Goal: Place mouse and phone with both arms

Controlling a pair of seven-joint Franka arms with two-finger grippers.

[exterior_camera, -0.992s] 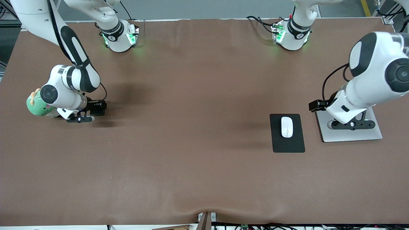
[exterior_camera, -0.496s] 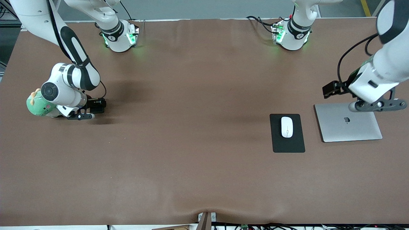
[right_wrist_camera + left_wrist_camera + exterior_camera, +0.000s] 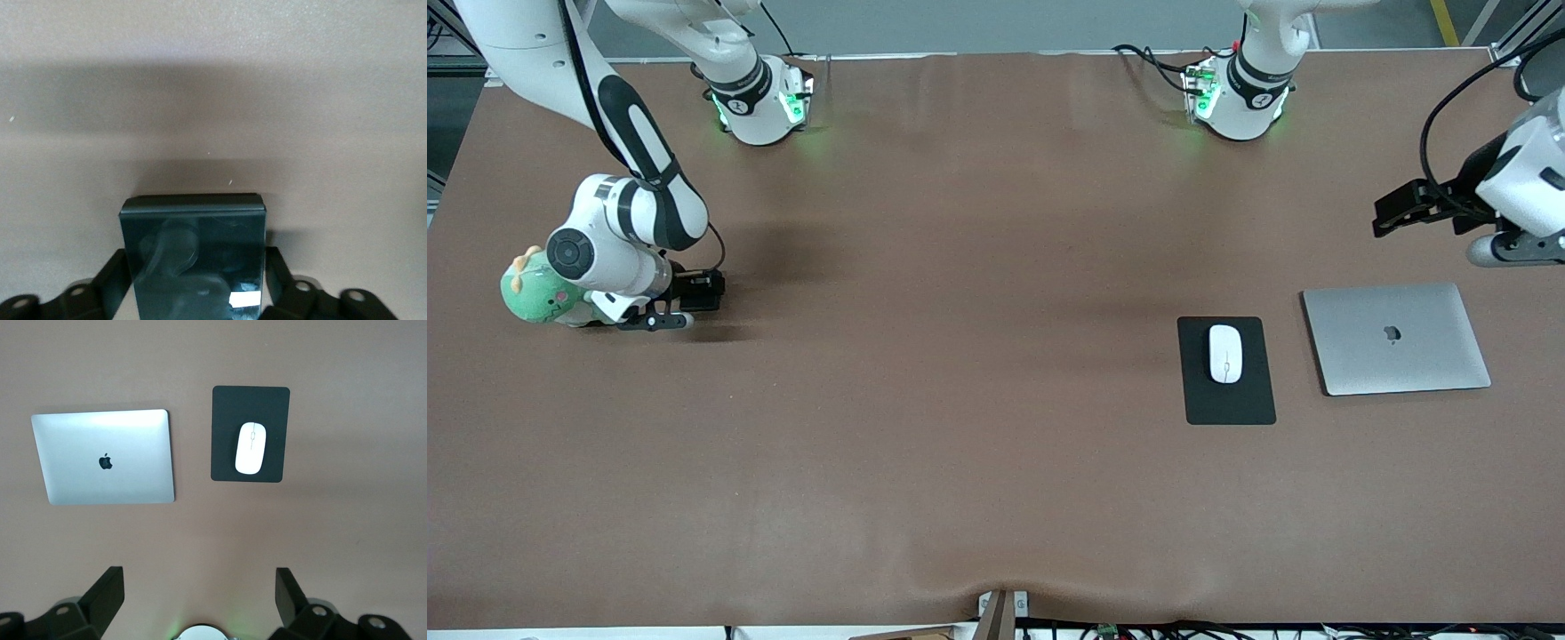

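While the mouse (image 3: 1224,353) sits squarely on its black pad (image 3: 1226,404), just beside the closed silver laptop (image 3: 1396,338), the left gripper (image 3: 1516,253) has pulled up and away from over the laptop, where it hung a second ago. It is now in the air over bare surface (image 3: 996,444) toward the left arm's end, and its wrist view shows the jaws spread wide with nothing between them. To my eye that settles the mouse half of the job: it looks placed and let go.

At the right arm's end, the right gripper (image 3: 660,322) is low over the surface beside a green plush toy (image 3: 535,293) and has hardly shifted in that second. Its wrist view shows the phone (image 3: 193,257) standing between the jaws, which are opening at its two sides. I cannot tell whether its lower edge touches the surface. The phone, I judge, is now being set down and released.
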